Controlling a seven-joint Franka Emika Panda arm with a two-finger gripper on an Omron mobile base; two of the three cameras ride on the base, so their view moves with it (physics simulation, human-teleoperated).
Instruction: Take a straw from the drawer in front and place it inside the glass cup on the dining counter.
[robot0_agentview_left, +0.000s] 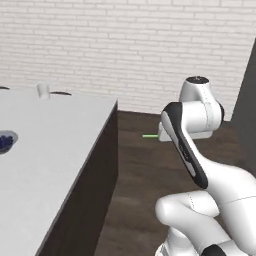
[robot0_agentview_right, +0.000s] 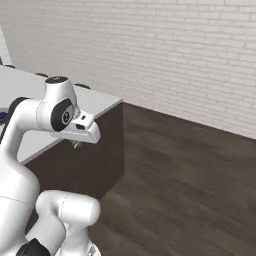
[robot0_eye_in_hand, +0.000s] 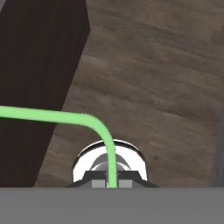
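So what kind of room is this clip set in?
Probably a rendered kitchen or dining area: a white-topped dining counter with dark sides, a white brick wall, and dark wood flooring. A glass cup stands on the counter.

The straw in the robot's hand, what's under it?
Under the green straw lie the brown wood floor and the dark side of the dining counter. The end effector covers the straw's lower end.

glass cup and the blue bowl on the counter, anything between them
Nothing: in the left base view only bare white counter lies between the glass cup at the far end and the bowl at the left edge.
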